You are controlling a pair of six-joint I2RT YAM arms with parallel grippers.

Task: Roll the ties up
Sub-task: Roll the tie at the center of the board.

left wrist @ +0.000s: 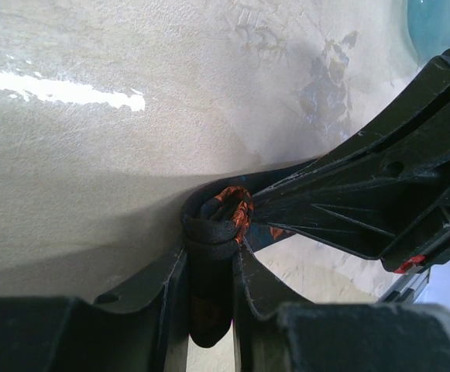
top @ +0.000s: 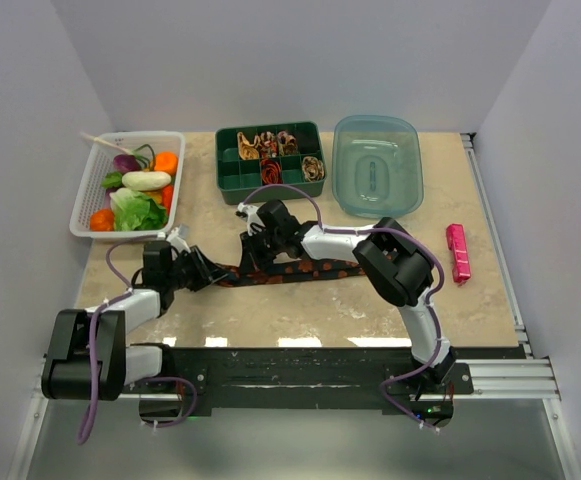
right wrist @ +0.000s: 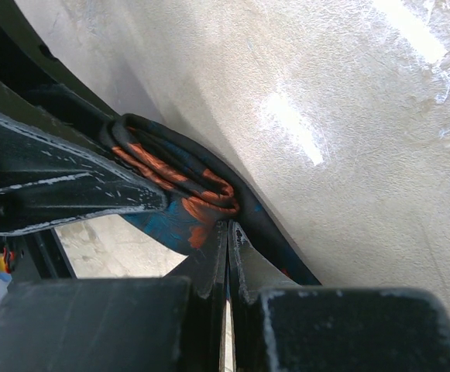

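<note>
A long black tie with orange-red spots [top: 305,268] lies across the table's middle. Its left end is wound into a small coil [left wrist: 223,217]. My left gripper [top: 207,272] is shut on that coil, which sits between its fingertips [left wrist: 211,246]. My right gripper [top: 257,257] is close to the right of it, with its jaws pressed shut on the tie's fabric [right wrist: 229,226] beside the wound folds [right wrist: 180,174]. Several rolled ties in tan, red and dark [top: 276,146] sit in a green compartment box [top: 232,172] at the back.
A white basket [top: 88,192] of toy vegetables stands at the back left. A clear blue container [top: 377,165] is to the right of the green box. A small pink bar [top: 457,252] lies at the right. Purple cables run along both arms.
</note>
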